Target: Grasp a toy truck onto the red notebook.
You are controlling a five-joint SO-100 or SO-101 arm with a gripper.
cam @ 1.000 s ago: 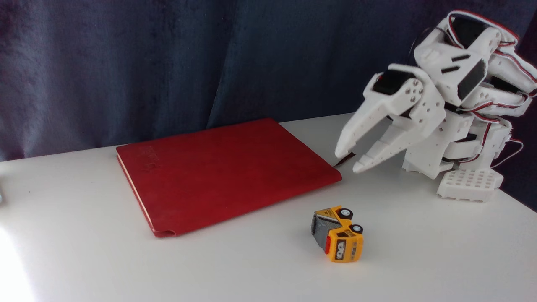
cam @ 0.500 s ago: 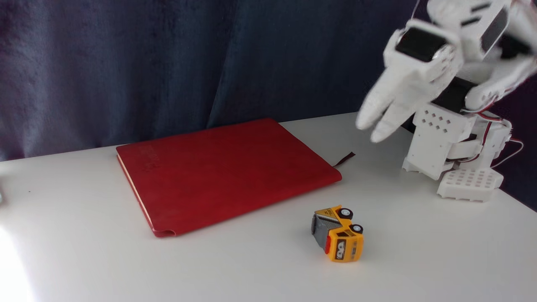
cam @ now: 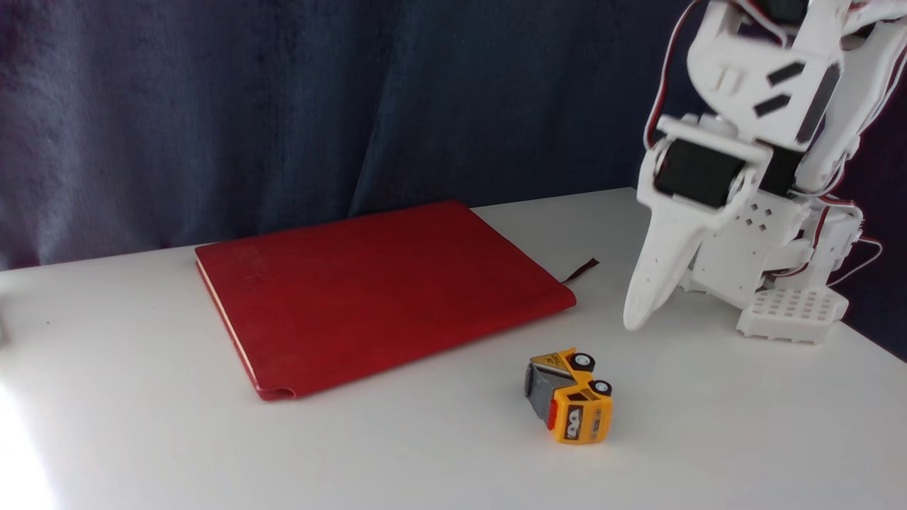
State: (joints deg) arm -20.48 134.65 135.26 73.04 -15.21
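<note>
On the right side of the fixed view, my end effector (cam: 638, 320) now points steeply down toward the worktop (cam: 425, 453), its tip hanging above the bare surface between the arm's base (cam: 792, 312) and the toy truck (cam: 569, 395). Half a second ago it was raised and blurred, angled out to the left with two fingers visibly spread; a second ago it sat low near the ribbon bookmark (cam: 582, 269) with the fingers apart. From this angle I see a single tapered white finger (cam: 662, 262) edge-on, so I cannot tell whether the fingers are parted or closed; it carries nothing that I can see.

The toy truck has not moved across the three frames. It lies tipped on its side on the worktop, just in front of the near right corner of the red notebook (cam: 375, 290) and apart from it. Its orange-yellow cab faces toward the camera and slightly right, the grey dump bed sits behind it toward the notebook, and two black-and-white wheels show along the upper right side. Its long axis runs from back-left to front-right in this view.

The red notebook lies flat and closed, unchanged, with its cream page edges along the left side, in front of the dark blue curtain (cam: 283, 106).
</note>
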